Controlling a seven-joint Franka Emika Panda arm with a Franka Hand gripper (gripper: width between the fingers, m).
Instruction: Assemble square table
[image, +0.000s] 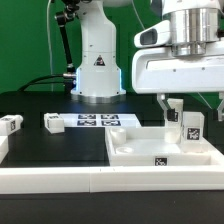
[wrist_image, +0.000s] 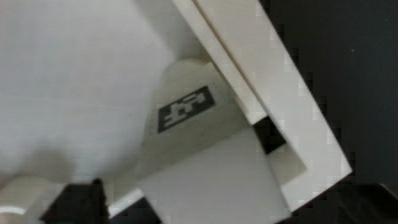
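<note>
The gripper (image: 190, 106) is wide open and holds nothing. 1 leg (image: 191, 126) stands upright just below it, in line with the gap between the 2 fingers, at a corner of the square table top (image: 140, 150). To do this step well, I think the tool must come straight down until the fingers are on both sides of the leg, well centred, and close only then, so that the leg does not tilt or slide on the slab.
</note>
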